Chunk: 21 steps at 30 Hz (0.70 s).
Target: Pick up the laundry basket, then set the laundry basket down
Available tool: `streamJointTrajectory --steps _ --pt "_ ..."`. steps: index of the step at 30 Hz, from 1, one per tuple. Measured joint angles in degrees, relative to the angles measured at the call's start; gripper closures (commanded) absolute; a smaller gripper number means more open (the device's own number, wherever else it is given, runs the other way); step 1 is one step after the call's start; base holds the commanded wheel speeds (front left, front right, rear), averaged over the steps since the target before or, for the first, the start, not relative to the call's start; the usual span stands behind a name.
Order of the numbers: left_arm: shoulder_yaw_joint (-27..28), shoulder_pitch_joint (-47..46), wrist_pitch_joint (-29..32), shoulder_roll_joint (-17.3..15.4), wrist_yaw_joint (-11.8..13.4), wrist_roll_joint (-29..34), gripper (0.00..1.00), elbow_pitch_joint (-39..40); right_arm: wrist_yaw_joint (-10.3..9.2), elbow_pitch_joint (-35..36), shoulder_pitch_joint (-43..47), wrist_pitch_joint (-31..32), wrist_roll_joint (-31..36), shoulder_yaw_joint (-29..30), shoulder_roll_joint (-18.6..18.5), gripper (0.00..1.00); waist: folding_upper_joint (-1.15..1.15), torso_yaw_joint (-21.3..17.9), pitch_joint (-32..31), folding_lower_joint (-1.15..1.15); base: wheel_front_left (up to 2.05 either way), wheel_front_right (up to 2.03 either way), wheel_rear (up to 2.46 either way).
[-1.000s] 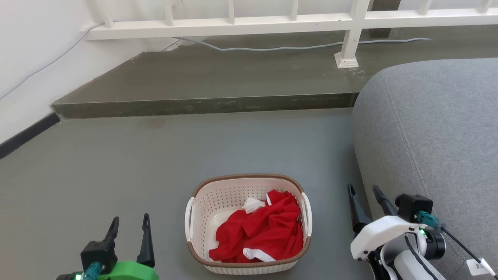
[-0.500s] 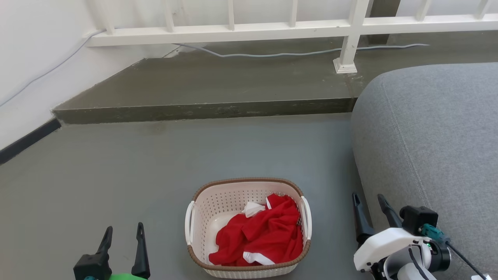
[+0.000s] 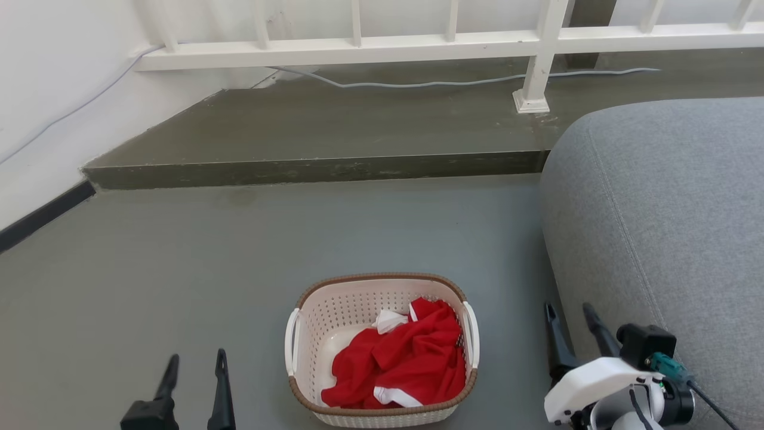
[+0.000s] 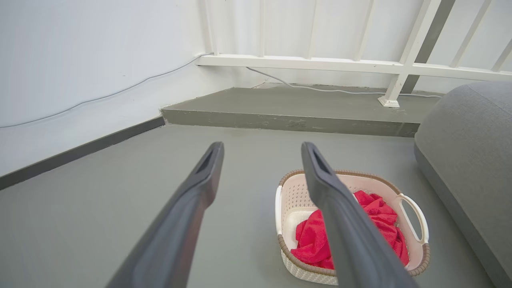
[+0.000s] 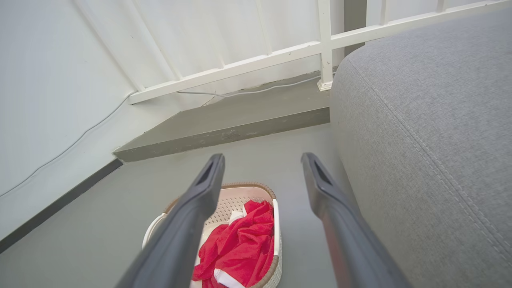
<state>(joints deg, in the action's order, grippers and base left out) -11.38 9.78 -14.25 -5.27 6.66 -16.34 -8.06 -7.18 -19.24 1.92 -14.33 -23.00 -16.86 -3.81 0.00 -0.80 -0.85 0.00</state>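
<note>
on grey floor [image 3: 179,269], laundry basket [image 3: 382,412]

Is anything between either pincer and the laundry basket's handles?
Nothing visible does. Bare floor lies between the left pincer and the laundry basket, and between the right pincer and it; the grey sofa sits further right.

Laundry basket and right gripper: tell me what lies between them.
Bare grey floor lies between the laundry basket and the open right gripper, with nothing on that stretch. The head view shows it plainly.
</note>
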Motion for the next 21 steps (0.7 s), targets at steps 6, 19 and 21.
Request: streamJointTrajectory --steps 6,19,21 --pt "-0.35 0.2 0.12 1.15 -0.08 -0.03 1.0 -3.27 0.09 -2.9 1.8 0.11 -0.08 -0.3 0.38 1.0 0.0 0.03 0.0 0.0 0.0 0.0 0.0" --pt "0.1 0.22 1.2 1.35 -1.2 -7.79 1.0 -3.57 1.58 -2.61 2.49 1.87 -7.64 1.88 0.51 1.0 0.0 0.14 0.13 0.0 0.0 0.0 0.0" --pt "0.31 0.2 1.68 1.36 -1.43 -9.5 1.0 -3.47 1.64 -2.33 2.41 2.33 -9.44 2.21 0.54 1.0 0.0 0.16 0.16 0.0 0.0 0.0 0.0"
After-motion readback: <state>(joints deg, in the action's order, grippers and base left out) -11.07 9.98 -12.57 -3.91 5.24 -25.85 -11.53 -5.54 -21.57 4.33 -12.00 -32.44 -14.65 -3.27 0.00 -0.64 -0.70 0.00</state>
